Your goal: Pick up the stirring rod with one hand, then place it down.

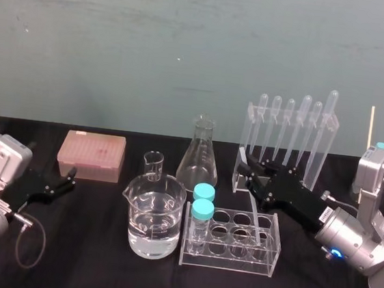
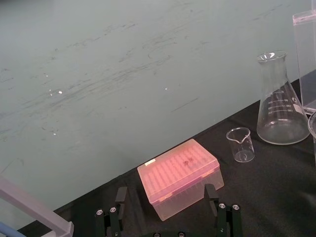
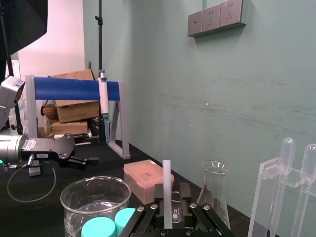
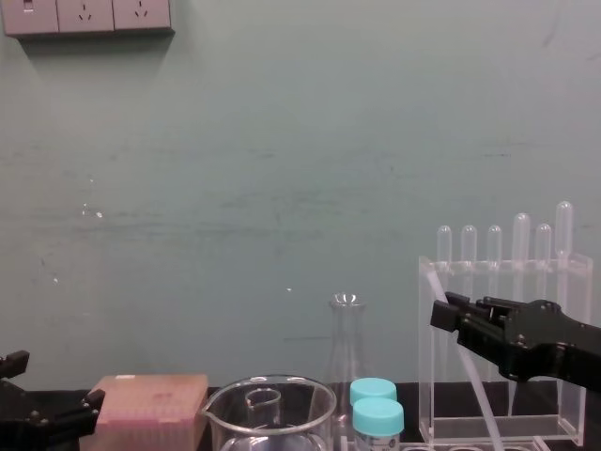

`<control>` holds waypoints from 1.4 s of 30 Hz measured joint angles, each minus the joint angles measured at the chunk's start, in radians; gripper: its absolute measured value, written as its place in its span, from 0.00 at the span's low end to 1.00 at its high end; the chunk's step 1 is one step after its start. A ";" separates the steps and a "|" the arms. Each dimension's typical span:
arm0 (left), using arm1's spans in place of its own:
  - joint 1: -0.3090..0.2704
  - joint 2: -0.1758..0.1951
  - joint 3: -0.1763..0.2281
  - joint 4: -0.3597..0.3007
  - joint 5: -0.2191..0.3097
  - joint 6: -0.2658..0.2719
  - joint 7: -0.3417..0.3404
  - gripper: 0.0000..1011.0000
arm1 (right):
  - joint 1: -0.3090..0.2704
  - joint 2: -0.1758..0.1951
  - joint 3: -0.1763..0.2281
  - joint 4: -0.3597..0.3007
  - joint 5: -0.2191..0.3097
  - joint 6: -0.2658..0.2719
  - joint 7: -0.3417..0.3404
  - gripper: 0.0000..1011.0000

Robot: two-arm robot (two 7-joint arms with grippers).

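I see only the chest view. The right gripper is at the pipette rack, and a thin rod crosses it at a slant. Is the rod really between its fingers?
Observer: Yes. The right wrist view shows the stirring rod between the fingers of the right gripper, which are opening.
Operator: Where is its lower end? I cannot follow it.
Observer: In the head view it hangs over the clear tube rack, by the right-hand holes; contact I cannot tell.
Operator: And the left gripper?
Observer: The left wrist view shows it open and empty, facing the pink tip box.
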 joint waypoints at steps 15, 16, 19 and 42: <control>0.000 0.000 0.000 0.000 0.000 0.000 0.000 0.99 | 0.000 0.000 0.000 -0.001 0.000 -0.002 0.000 0.64; 0.000 0.000 0.000 0.000 0.000 0.000 0.000 0.99 | 0.000 0.000 0.000 -0.001 0.000 -0.002 0.000 0.68; 0.000 0.000 0.000 0.000 0.000 0.000 0.000 0.99 | 0.000 0.000 0.000 -0.001 0.000 -0.002 0.000 0.76; 0.000 0.000 0.000 0.000 0.000 0.000 0.000 0.99 | -0.120 0.045 0.133 -0.233 -0.125 0.084 -0.359 0.99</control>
